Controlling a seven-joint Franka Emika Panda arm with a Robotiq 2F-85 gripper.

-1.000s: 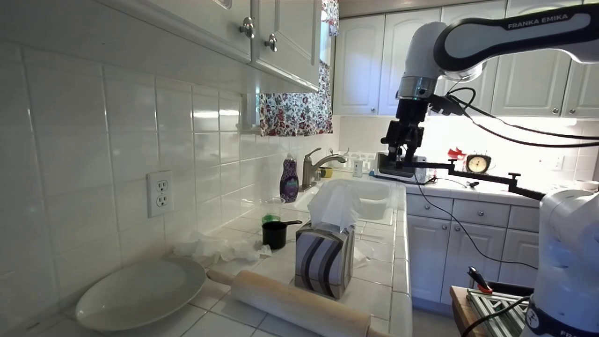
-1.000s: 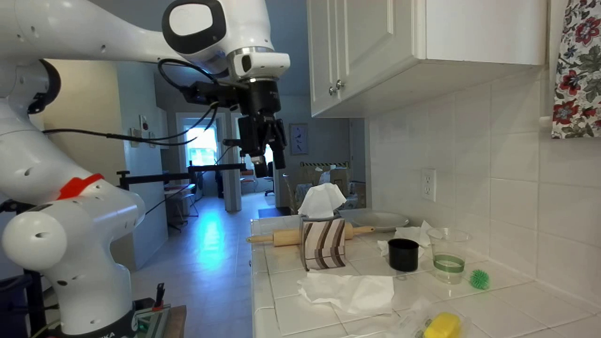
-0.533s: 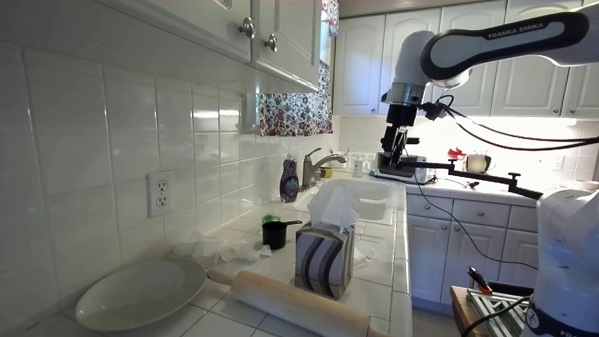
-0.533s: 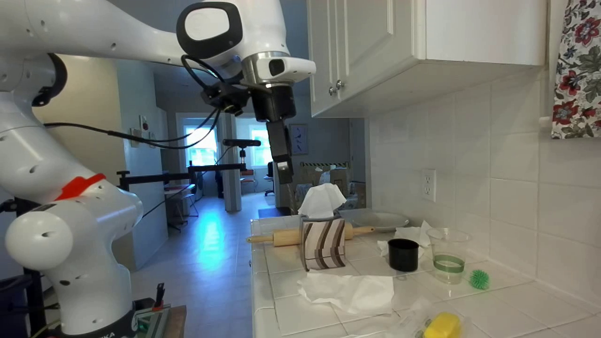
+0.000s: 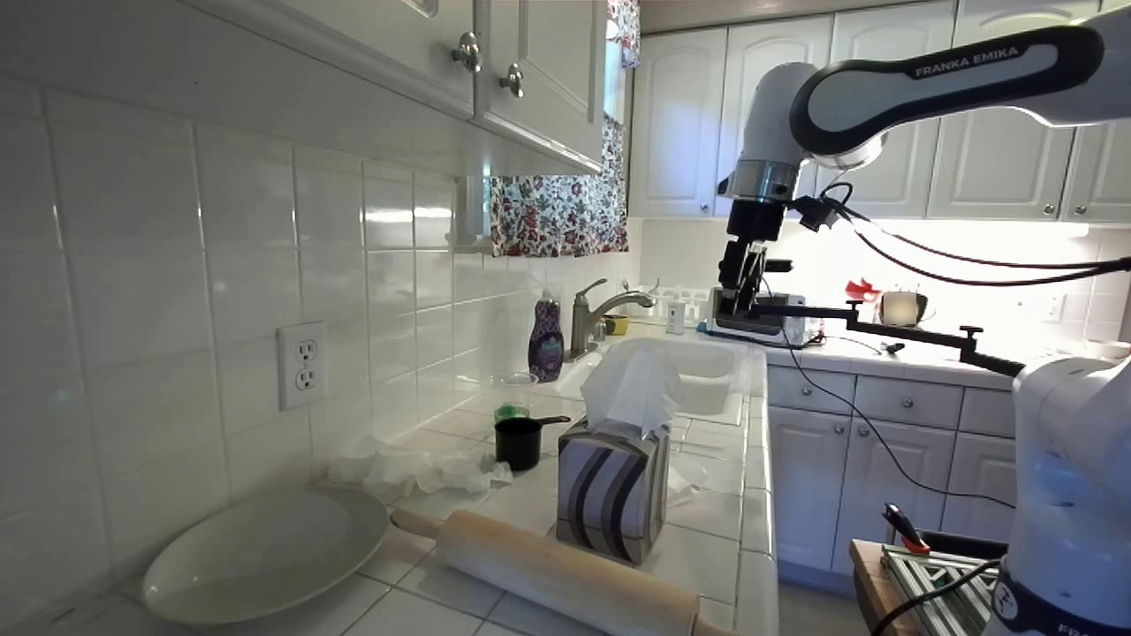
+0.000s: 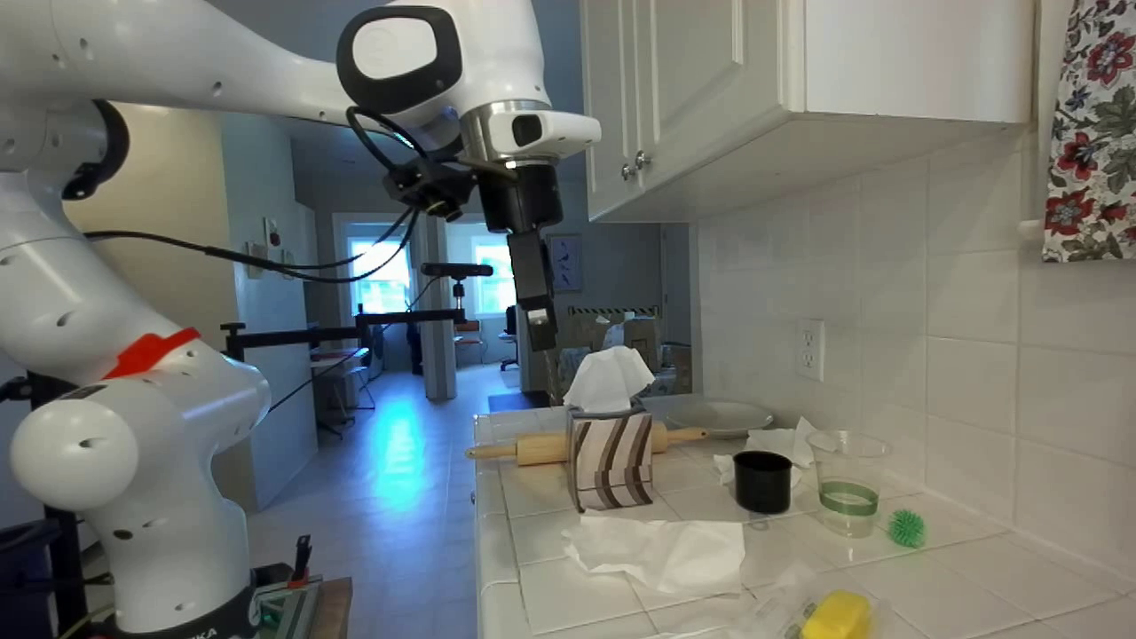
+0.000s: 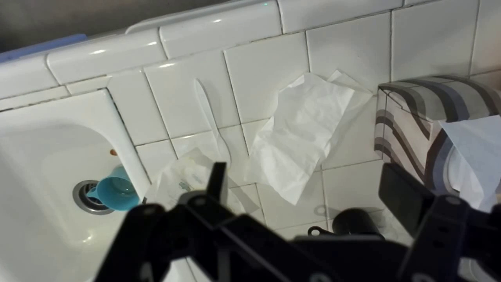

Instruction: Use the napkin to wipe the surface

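The napkin [image 7: 307,121], a crumpled white sheet, lies flat on the white tiled surface [image 7: 270,74] beside the tissue box. It also shows in an exterior view, where the napkin [image 6: 661,555] rests in front of the striped box. My gripper [image 7: 305,170] is open, its black fingers [image 7: 405,196] wide apart with nothing between them. In an exterior view the gripper [image 6: 541,333] hangs well above the worktop, pointing down with a slight tilt, apart from the napkin. Most of the napkin is hidden behind the tissue box in an exterior view, with only an edge of the napkin [image 5: 680,486] showing.
A tissue box [image 6: 612,461] stands beside the napkin, with a rolling pin [image 5: 565,565] behind. Nearby are a black measuring cup [image 6: 761,482], transparent cup [image 6: 848,510], green spiky ball [image 6: 906,528], and yellow object [image 6: 837,615]. A white plastic utensil [image 7: 209,113] lies towards the sink [image 7: 39,133].
Over the first half second my gripper turned about its axis, moved over towards the worktop and came slightly lower. Since then it has barely shifted. The napkin stays where it was.
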